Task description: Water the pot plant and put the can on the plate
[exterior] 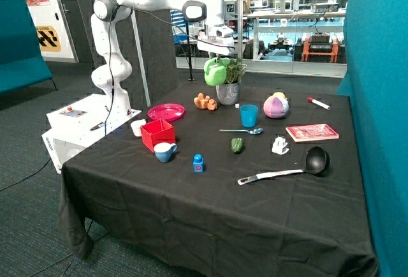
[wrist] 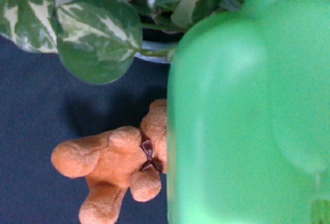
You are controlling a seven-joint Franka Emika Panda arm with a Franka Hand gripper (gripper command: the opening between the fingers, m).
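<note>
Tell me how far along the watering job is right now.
Done: the can is off the table, carried under the gripper. In hand: it hangs right against the pot plant, above the orange teddy bear, so the watering seems under way; no water is visible, so I can't confirm pouring. Left: setting the can on the plate, which has nothing on it.

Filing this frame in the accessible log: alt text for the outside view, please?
A white robot arm's gripper holds a light-green watering can in the air against the leaves of a pot plant on a black-clothed table. The pink plate lies bare near a red box amid scattered items.
</note>
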